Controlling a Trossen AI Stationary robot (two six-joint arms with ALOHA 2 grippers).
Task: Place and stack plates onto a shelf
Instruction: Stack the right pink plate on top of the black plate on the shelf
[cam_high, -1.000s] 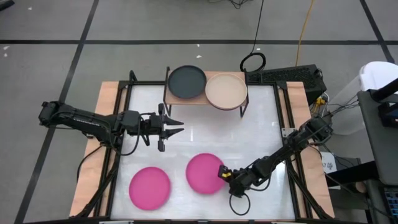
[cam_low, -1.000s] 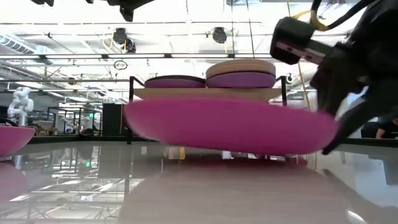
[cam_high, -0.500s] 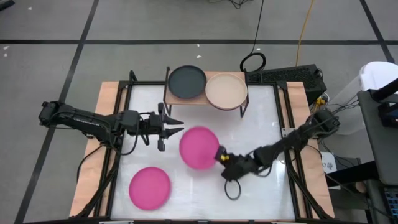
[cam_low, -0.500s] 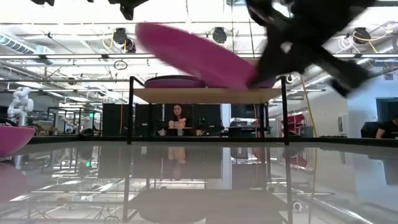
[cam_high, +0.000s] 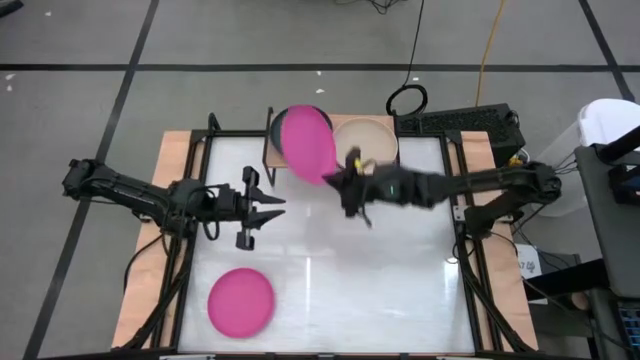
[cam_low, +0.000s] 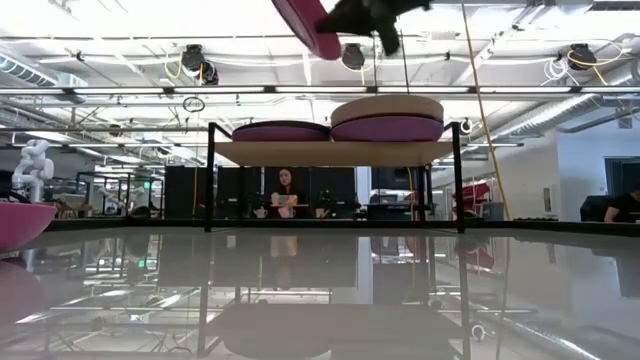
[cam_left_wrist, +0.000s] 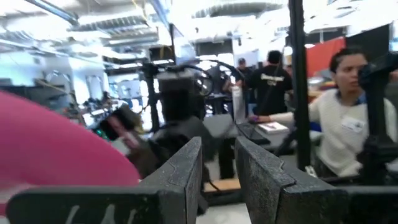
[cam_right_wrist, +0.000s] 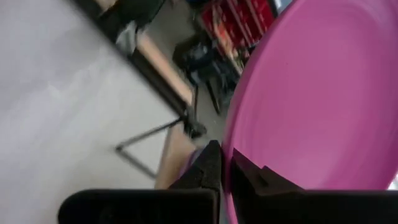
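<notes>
My right gripper (cam_high: 342, 178) is shut on a hot pink plate (cam_high: 305, 143), high over the shelf's (cam_high: 300, 163) left half. The same plate (cam_low: 308, 22) is at the top of the low view, and fills the right part of the right wrist view (cam_right_wrist: 311, 99). The tilted plate hides most of the dark grey plate (cam_high: 274, 128) lying on the shelf. A beige plate (cam_high: 366, 142) lies beside it. The low view shows purple plates (cam_low: 281, 132) under both. A second hot pink plate (cam_high: 241, 300) lies flat on the table near the near edge. My left gripper (cam_high: 268, 208) hovers open left of centre. My right gripper pinches the hot pink plate's rim (cam_right_wrist: 233, 134) between its two fingers (cam_right_wrist: 208, 168), one on each face, at the plate's right, near side. The fingers come roughly level from the table's right. The plate is lifted clear and tilted steeply, above the dark grey plate.
The shelf (cam_low: 335, 152) stands on thin black legs at the table's far edge. A black frame (cam_high: 200, 150) borders the white tabletop. Cables and a dark box (cam_high: 460, 122) lie beyond the far right corner. People (cam_left_wrist: 339, 124) sit in the room behind.
My right gripper has lifted the hot pink plate off the table near the near edge. It has swung the plate up and toward the far edge, to above the shelf. The plate has gone from lying flat to steeply tilted. My left gripper has drawn back slightly toward the left edge.
</notes>
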